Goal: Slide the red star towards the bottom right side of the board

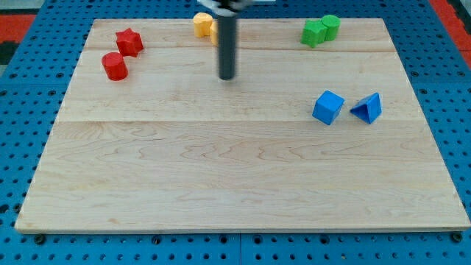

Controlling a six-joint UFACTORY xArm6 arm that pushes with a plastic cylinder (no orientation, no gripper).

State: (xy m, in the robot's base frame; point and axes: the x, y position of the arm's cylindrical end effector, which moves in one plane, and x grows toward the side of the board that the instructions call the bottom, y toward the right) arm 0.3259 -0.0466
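Note:
The red star (129, 41) lies near the board's top left corner. A red cylinder (115, 66) sits just below and left of it. My tip (227, 77) rests on the board in the upper middle, well to the right of the red star and touching no block. The dark rod rises from it toward the view's top.
Yellow blocks (203, 25) sit at the top edge, partly hidden behind the rod. Two green blocks (320, 30) are at the top right. A blue cube (328, 107) and a blue triangle (367, 108) lie at the right. The wooden board (235, 184) rests on a blue pegboard.

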